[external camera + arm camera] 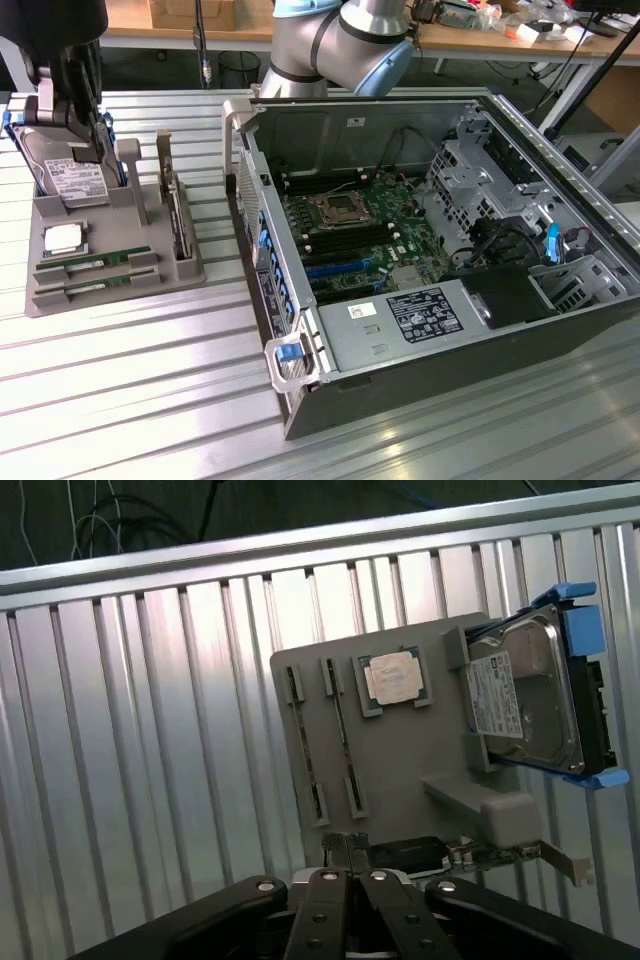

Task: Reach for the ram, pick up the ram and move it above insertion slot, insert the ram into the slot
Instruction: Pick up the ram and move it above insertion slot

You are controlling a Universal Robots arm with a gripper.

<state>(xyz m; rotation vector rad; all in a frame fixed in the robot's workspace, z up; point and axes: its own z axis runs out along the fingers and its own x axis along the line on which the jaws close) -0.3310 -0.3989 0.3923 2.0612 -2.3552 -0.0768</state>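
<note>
Reach step: jaws closed, empty, above the tray (400, 760); the ram (97, 261) lies beyond them, apparently untouched. Grasping needs them open.

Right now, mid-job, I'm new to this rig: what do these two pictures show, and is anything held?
The exterior view looks from outside at the robot arm, an open computer case and a ribbed metal table. The wrist view comes from a camera on the arm, looking past the gripper down at a grey parts tray. The tray carries a hard drive, a square processor chip and two green ram sticks. The black memory slots sit on the board inside the case. The gripper is shut, holds nothing and hangs over the tray.
</note>
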